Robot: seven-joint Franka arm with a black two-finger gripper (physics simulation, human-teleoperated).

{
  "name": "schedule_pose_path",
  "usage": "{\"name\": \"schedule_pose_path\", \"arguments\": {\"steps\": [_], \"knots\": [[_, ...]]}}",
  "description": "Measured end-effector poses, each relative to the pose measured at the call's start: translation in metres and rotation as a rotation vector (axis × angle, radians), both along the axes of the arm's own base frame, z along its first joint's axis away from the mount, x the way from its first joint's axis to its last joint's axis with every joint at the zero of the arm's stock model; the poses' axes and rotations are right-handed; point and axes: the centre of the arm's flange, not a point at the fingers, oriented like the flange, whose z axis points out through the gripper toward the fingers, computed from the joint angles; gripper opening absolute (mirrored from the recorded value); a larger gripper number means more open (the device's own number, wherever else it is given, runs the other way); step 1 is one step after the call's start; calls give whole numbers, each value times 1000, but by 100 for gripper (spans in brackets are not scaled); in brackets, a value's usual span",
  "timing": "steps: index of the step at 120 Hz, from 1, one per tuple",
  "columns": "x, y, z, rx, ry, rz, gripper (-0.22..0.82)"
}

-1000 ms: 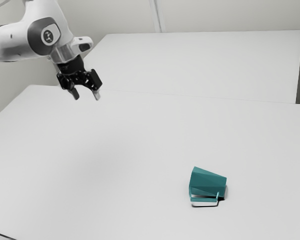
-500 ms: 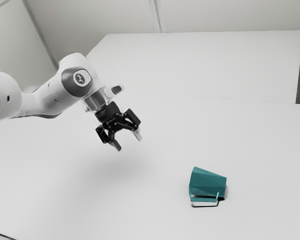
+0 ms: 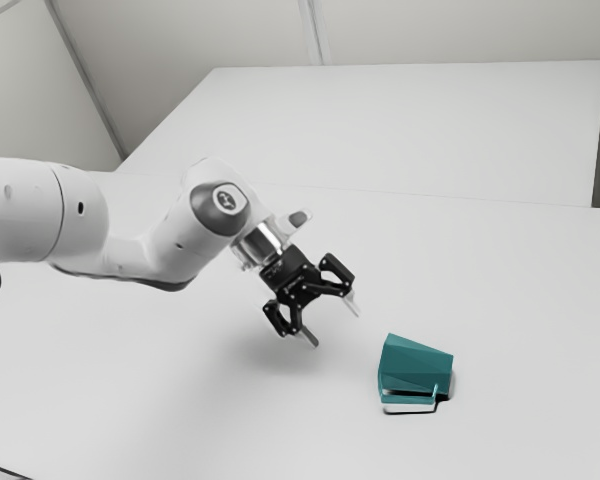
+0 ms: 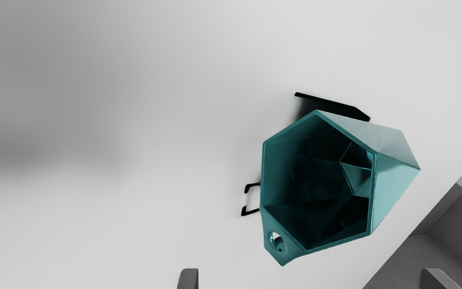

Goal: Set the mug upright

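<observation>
Pale grey walls (image 3: pixel 40 90) stand behind a smooth, matte white counter (image 3: pixel 520 300), with a broad, flat white panel (image 3: pixel 410 130) beyond it. On the counter lies the landmark of the scene, a faceted teal mug (image 3: pixel 415 365) resting on its side. In the exterior view, its mouth faces that view's left and its narrower base the exterior view's right; the angular teal handle (image 4: pixel 283 257), pierced by a rounded hole, projects from the rim.

Toward the exterior view's left of the mug, a white, jointed robot arm (image 3: pixel 170 245) with dark grey trim carries the black two-finger tool (image 3: pixel 332 322). The tool is tilted, raised above the counter and near the mug's mouth but apart from it. It is released, its fingers spread wide.

Wrist view: the mouth opens toward the camera, showing the dark teal interior. Sharp-edged black shadows (image 4: pixel 331 106) lie beside the mug; past its base, beyond the counter's edge, is a dark grey, angular structure (image 4: pixel 455 241).
</observation>
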Motion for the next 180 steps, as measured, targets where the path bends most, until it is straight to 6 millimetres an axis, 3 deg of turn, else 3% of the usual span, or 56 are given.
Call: {"name": "schedule_pose_path", "arguments": {"steps": [57, 113, 119, 133, 141, 161, 180], "knots": [[3, -55, -38, -103, 81, 181, 60], [12, -86, -64, -138, 125, 253, 60], [11, -88, -64, -136, 124, 253, 54], [11, -90, -64, -130, 120, 249, 23], [11, -90, -63, -128, 117, 249, 10], [18, -92, -54, -133, 96, 249, -7], [23, -94, -47, -140, 82, 249, -14]]}}
